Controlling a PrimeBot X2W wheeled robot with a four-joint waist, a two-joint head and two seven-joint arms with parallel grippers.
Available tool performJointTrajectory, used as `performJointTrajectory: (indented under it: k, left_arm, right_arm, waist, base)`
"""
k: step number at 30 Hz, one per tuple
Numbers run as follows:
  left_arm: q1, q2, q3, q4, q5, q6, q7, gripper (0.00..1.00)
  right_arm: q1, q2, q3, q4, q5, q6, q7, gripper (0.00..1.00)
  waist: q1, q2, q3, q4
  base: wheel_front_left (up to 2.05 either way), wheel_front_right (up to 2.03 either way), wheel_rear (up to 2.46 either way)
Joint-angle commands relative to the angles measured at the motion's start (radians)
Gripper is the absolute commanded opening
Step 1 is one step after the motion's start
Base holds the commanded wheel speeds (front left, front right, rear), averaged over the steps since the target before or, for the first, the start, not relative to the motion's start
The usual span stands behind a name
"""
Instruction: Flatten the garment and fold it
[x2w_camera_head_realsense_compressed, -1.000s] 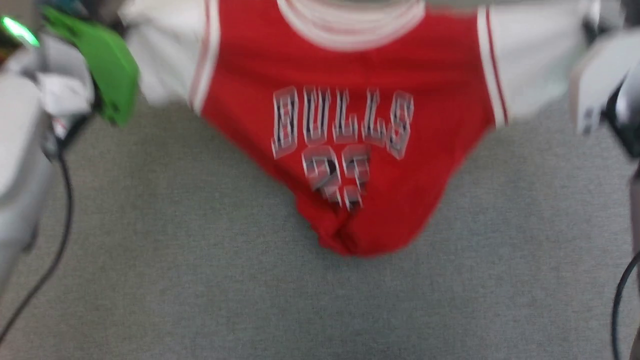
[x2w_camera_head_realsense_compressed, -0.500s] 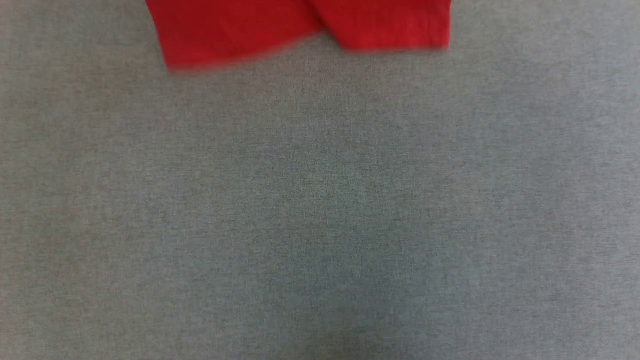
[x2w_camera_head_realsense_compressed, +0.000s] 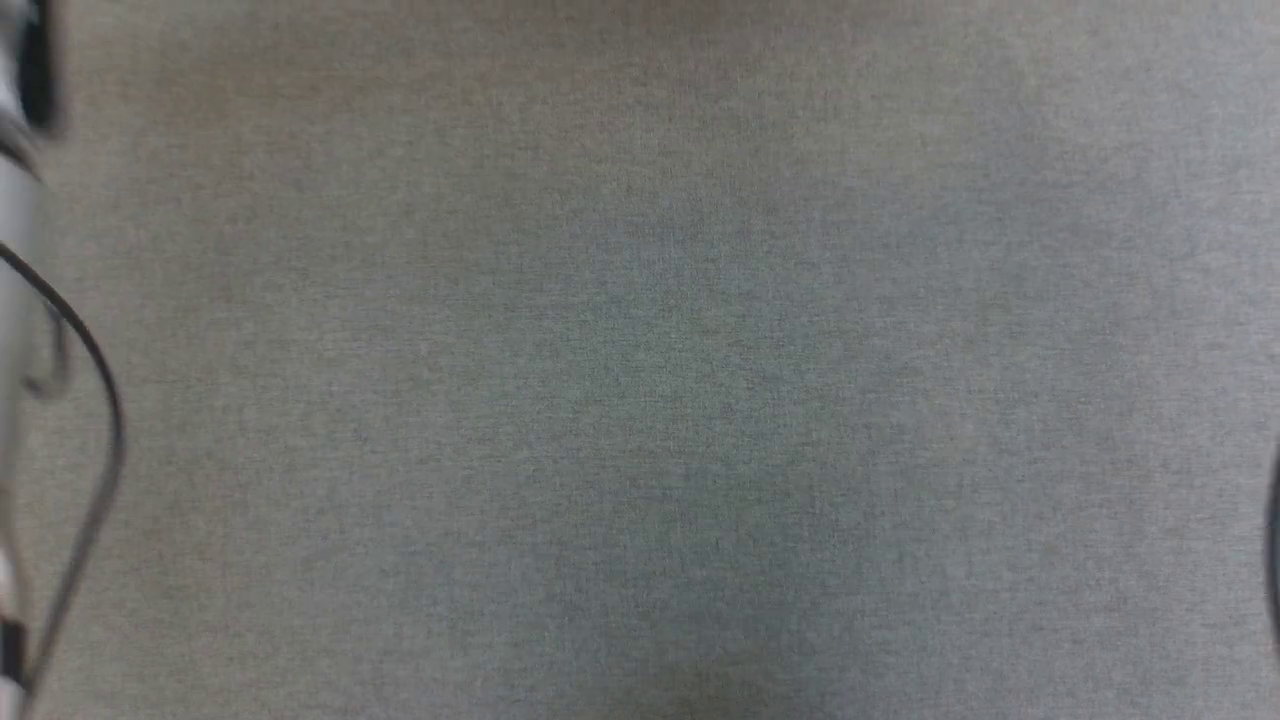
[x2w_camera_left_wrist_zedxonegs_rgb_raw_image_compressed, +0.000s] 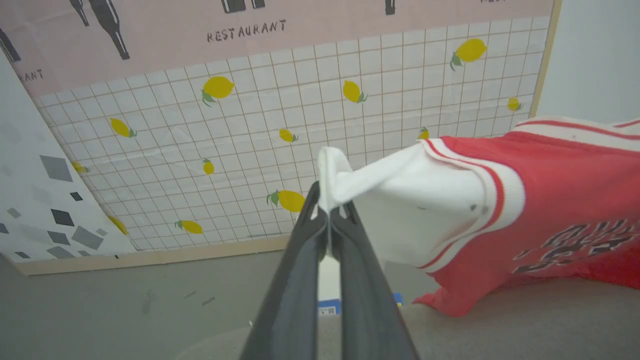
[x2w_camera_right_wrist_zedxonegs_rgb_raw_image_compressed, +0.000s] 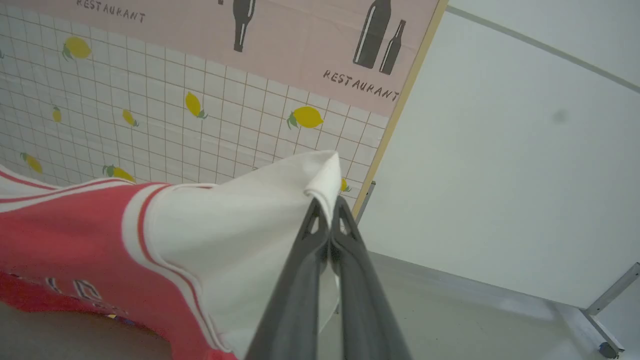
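The garment (x2w_camera_left_wrist_zedxonegs_rgb_raw_image_compressed: 540, 210) is a red jersey with white sleeves and striped trim, held up in the air and stretched between my two arms. In the left wrist view my left gripper (x2w_camera_left_wrist_zedxonegs_rgb_raw_image_compressed: 329, 210) is shut on the tip of one white sleeve (x2w_camera_left_wrist_zedxonegs_rgb_raw_image_compressed: 400, 200), and the red body hangs off to the right over the grey surface. In the right wrist view my right gripper (x2w_camera_right_wrist_zedxonegs_rgb_raw_image_compressed: 327, 205) is shut on the other white sleeve (x2w_camera_right_wrist_zedxonegs_rgb_raw_image_compressed: 240, 235), with the red body (x2w_camera_right_wrist_zedxonegs_rgb_raw_image_compressed: 65, 230) trailing to the left. Black-and-white chest lettering (x2w_camera_left_wrist_zedxonegs_rgb_raw_image_compressed: 580, 245) shows partly.
The head view looks down on the grey fabric table top (x2w_camera_head_realsense_compressed: 640, 400), with a pale arm part and black cable (x2w_camera_head_realsense_compressed: 90, 400) at its left edge. Behind the garment stands a lemon-patterned tiled wall panel (x2w_camera_left_wrist_zedxonegs_rgb_raw_image_compressed: 250, 140) with "RESTAURANT" lettering, and a plain white wall (x2w_camera_right_wrist_zedxonegs_rgb_raw_image_compressed: 500, 175).
The head view has swung down: the jersey filled its top a second ago, only its red hem showed half a second ago, and bare grey table shows now.
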Motion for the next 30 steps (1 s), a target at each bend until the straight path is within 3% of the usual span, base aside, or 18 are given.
performJointTrajectory:
  k: [1, 5, 13, 22, 30]
  left_arm:
    - [0.055, -0.008, -0.011, 0.008, -0.017, -0.016, 0.016, 0.00]
    - [0.242, -0.035, -0.049, 0.007, -0.098, -0.088, 0.097, 0.00]
    - [0.616, -0.041, -0.133, -0.150, -0.236, -0.143, 0.247, 0.00]
    - [0.938, -0.032, -0.132, -0.341, -0.327, -0.032, 0.269, 0.00]
    - [1.143, -0.009, -0.111, -0.430, -0.367, 0.078, 0.257, 0.00]
  right_arm:
    - [0.063, -0.014, 0.019, 0.007, 0.030, -0.002, -0.009, 0.00]
    - [0.270, -0.041, 0.079, 0.004, 0.145, -0.002, 0.008, 0.00]
    - [0.694, -0.108, 0.111, -0.155, 0.285, -0.002, 0.127, 0.00]
    - [1.090, -0.070, -0.044, -0.391, 0.275, -0.002, 0.252, 0.00]
    - [1.320, 0.096, -0.227, -0.486, 0.212, -0.002, 0.346, 0.00]
  waist:
    - [-0.0001, 0.0000, -0.041, 0.009]
    - [-0.0001, 0.0000, -0.115, 0.018]
    - [-0.0001, 0.0000, -0.242, 0.028]
    - [-0.0001, 0.0000, -0.337, 0.042]
    - [-0.0001, 0.0000, -0.370, 0.049]
  base:
    - [0.00, 0.00, 0.00]
    - [0.00, 0.00, 0.00]
    - [0.00, 0.00, 0.00]
    - [0.00, 0.00, 0.00]
    - [0.00, 0.00, 0.00]
